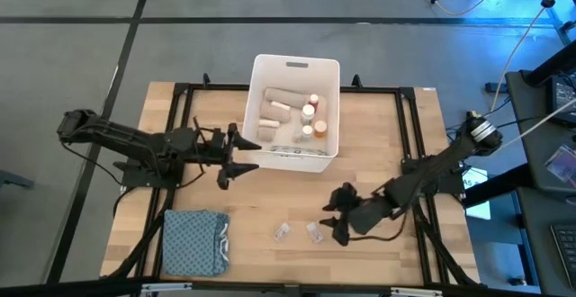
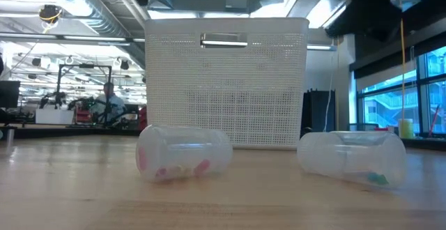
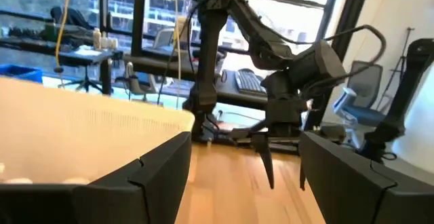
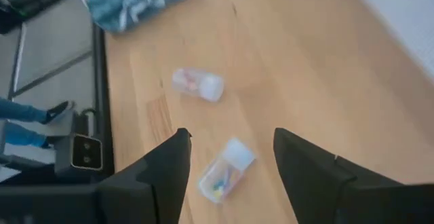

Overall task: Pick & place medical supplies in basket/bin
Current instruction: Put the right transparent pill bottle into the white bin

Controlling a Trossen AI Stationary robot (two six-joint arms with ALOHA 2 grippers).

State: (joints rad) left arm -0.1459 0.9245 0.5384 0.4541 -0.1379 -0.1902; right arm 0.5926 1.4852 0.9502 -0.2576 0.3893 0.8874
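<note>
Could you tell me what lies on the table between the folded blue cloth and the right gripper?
Two clear vials: one nearer the blue cloth, the other just ahead of the open right gripper. The high view shows both; otherwise that stretch is bare wood.

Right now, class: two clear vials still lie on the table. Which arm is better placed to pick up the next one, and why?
The right. Its open gripper hovers directly over one vial, the other vial just beyond. The left gripper waits beside the basket.

Table [image 1: 378, 153]: pale wood boards, smooth, matt grain. White rectangular plastic bin [image 2: 226, 83]: finely perforated mesh-textured walls, matt. Two clear plastic vials [image 2: 184, 153] [image 2: 352, 157]: glossy, translucent, lying on the wood. Folded blue-grey cloth [image 1: 193, 241]: soft, woven, patterned. Gripper fingers [image 4: 159, 176]: dark matt plastic.
</note>
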